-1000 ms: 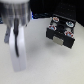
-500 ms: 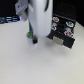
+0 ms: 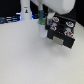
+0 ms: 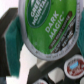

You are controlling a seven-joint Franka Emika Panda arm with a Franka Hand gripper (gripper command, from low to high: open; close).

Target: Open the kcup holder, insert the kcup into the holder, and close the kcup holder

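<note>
Table surface (image 3: 25, 60), pale and bare, fills the exterior view's left and foreground; small dark and blue items (image 3: 12, 20) sit blurred along its far edge and cannot be identified. A white upright post (image 3: 24, 11) stands near them.

Near centre, the gripper (image 3: 41, 27) hangs below the white arm (image 3: 59, 6), fingers pointing down toward the table. A green patch shows between the fingers in this view. The wrist view confirms it: the kcup (image 4: 47, 25) is clamped in the jaws, with its bright green foil lid facing the camera and the words "DARK MAGIC" legible. Teal finger pads (image 4: 9, 42) press against the pod's side. The pod is held clear of the table, just beside the holder.

At the exterior view's right, the kcup holder (image 3: 62, 31) rests on the table as a black box with round pod slots on top. In the wrist view a pod with a reddish top (image 4: 74, 65) sits in one slot below the held kcup.
</note>
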